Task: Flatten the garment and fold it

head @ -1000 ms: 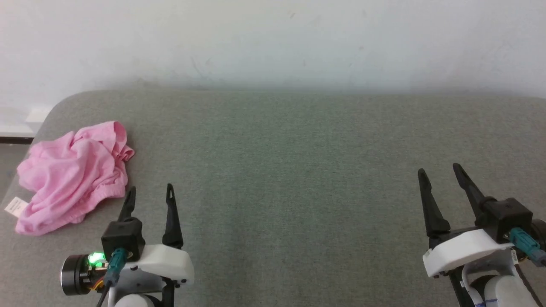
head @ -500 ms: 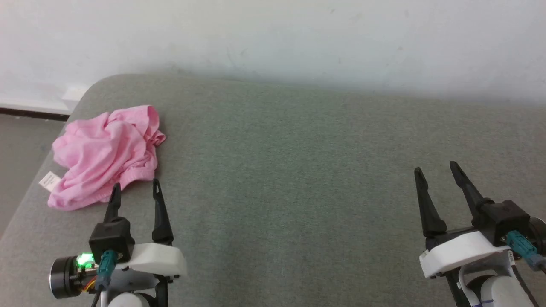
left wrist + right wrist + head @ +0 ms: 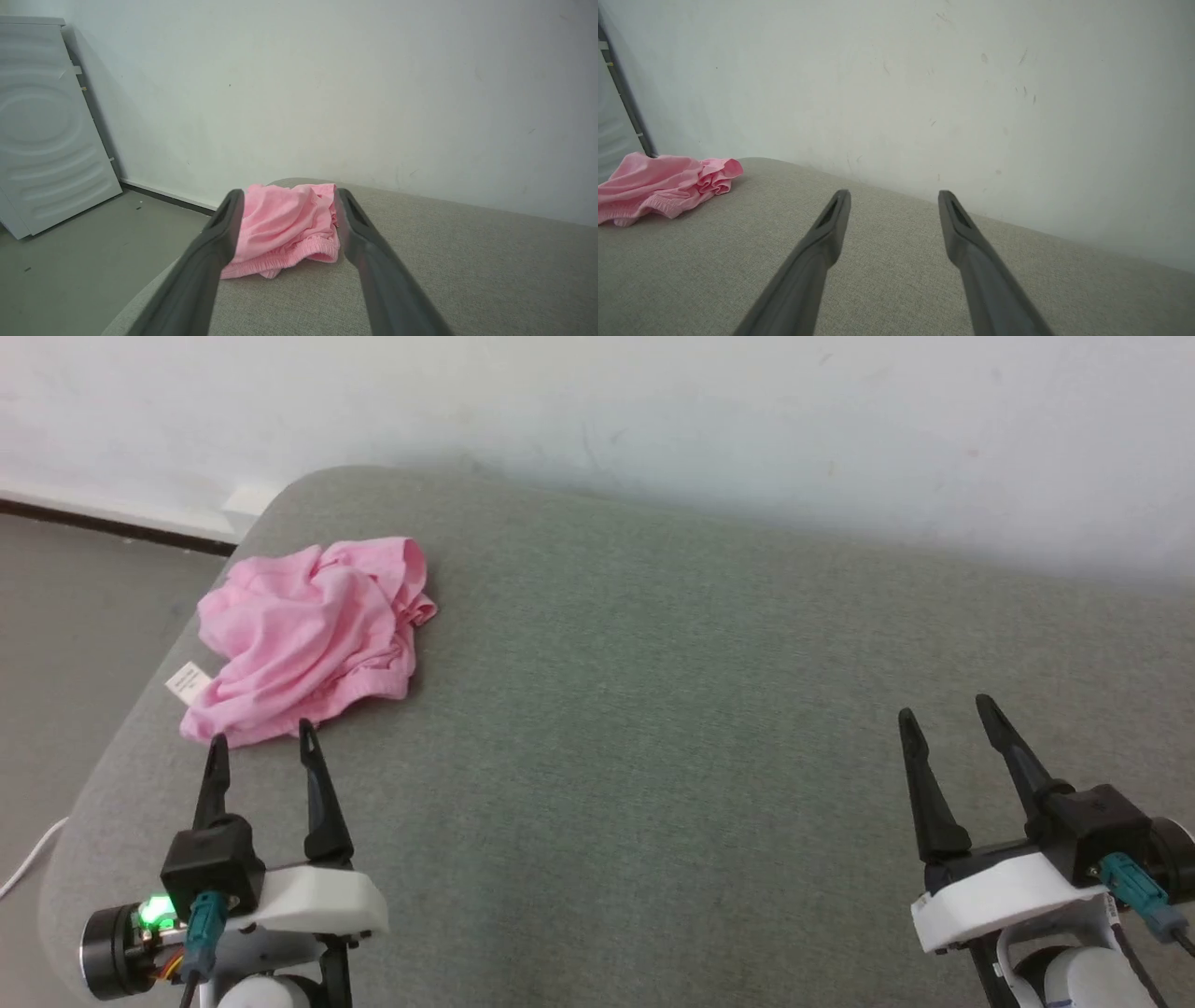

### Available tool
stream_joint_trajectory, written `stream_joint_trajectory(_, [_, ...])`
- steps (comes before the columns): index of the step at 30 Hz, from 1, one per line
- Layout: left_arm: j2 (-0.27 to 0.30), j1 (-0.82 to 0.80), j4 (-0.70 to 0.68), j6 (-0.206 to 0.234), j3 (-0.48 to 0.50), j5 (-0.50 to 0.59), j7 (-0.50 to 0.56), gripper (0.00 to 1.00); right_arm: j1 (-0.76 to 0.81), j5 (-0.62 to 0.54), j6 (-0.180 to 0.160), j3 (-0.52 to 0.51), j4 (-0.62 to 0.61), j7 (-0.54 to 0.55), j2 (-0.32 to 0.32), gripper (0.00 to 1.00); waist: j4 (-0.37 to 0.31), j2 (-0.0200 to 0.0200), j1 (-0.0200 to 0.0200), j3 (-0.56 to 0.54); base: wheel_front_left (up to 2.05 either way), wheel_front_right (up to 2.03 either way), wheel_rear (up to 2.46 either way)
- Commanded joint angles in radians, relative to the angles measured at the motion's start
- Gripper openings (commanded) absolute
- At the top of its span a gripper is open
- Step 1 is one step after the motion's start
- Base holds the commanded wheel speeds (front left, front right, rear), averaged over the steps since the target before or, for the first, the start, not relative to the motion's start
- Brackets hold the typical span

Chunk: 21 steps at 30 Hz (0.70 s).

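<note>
While it lies crumpled in a loose heap, the light pink thin fabric garment [image 3: 313, 635] occupies the far left rounded corner of the grey fabric-covered counter [image 3: 653, 709], close to its left edge. A small white sewn-in label [image 3: 188, 682] sticks out flat from the heap's left side onto the grey cloth. In the left wrist view a gathered elastic edge [image 3: 280, 259] runs along the side of the garment nearest that camera, and ruffled folds show at its right end in the right wrist view. The left tool [image 3: 261, 732], two long dark fingers on a white and black body, stands with its fingers spread wide and gripping nothing; its tips point at the near edge of the heap, just short of it and not touching. A green lamp [image 3: 154, 910] glows on its body. The right tool [image 3: 943, 707], of the same build, is likewise spread wide and empty, over bare grey cloth at the counter's right, well apart from the garment. Behind the counter stands a plain white scuffed wall [image 3: 653, 401]. To the left is a grey floor [image 3: 84, 607] with a dark skirting strip [image 3: 112, 523] and a thin white cable [image 3: 28, 863]. A white ribbed panel [image 3: 42, 135] leans against the wall.
</note>
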Motion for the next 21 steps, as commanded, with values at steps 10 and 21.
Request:
stream_joint_trajectory(10, [-0.007,-0.001,-0.012,0.027,0.029,-0.034,-0.028,1.00,0.003,-0.002,-0.001,0.022,0.005,-0.030,0.003,1.00,0.068,0.0000,-0.0001,0.020,0.00,0.00,0.00])
stream_joint_trajectory(21, [0.022,-0.162,0.060,-0.022,0.115,-0.045,-0.051,1.00,-0.025,-0.038,-0.001,0.048,-0.008,-0.053,0.003,1.00,0.074,0.0000,-0.0001,0.092,0.00,0.00,0.00])
